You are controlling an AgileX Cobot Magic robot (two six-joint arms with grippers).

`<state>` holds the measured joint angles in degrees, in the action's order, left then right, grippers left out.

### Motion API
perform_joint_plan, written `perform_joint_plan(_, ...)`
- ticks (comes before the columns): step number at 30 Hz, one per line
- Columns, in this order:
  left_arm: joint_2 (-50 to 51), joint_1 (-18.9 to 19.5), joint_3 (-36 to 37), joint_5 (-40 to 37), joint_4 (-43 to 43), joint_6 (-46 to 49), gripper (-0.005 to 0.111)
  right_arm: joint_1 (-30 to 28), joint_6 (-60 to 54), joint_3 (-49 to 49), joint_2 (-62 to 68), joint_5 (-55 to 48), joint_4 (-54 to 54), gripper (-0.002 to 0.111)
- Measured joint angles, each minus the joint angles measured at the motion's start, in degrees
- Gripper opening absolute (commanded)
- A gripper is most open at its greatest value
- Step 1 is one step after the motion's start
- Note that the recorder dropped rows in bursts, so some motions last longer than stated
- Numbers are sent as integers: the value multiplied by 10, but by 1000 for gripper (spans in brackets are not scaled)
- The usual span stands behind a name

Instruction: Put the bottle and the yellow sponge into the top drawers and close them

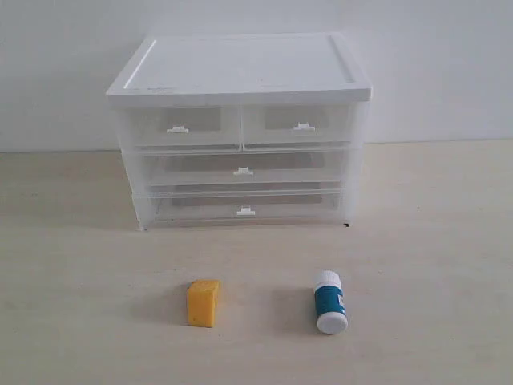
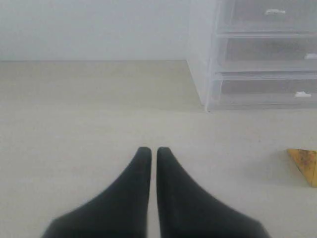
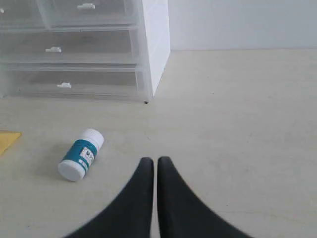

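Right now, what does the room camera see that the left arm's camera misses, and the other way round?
Only the exterior view shows the bottle, lying on its side, and the white top of the cabinet. Only the left wrist view shows the left gripper, shut and empty. Both show the yellow sponge, the cabinet's front and the table.

- Bright, even, diffuse light in all three views; the white wall (image 1: 449, 64) and pale table (image 1: 433, 241) look slightly washed out
- In the exterior view, soft shadows lie left of the yellow sponge (image 1: 203, 302), the bottle (image 1: 329, 301) and the cabinet (image 1: 240, 72), so light falls from the right of that view
- No hard glare
- Both wrist views are soft: the left gripper (image 2: 154, 150) and right gripper (image 3: 154, 160) are dark, featureless shapes, blurring toward the frame edge
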<state>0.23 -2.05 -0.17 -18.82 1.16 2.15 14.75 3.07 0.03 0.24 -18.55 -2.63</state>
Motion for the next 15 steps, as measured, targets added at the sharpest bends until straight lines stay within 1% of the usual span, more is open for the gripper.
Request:
perform_joint_plan(3, 0, 0, 0, 8, -2, 11, 4, 0, 0, 0, 0, 17, 0, 0)
perform_joint_plan(10, 0, 0, 0, 105, 5, 15, 4, 0, 0, 0, 0, 54, 0, 0)
perform_joint_plan(15, 0, 0, 0, 174, 5, 14, 4, 0, 0, 0, 0, 99, 0, 0)
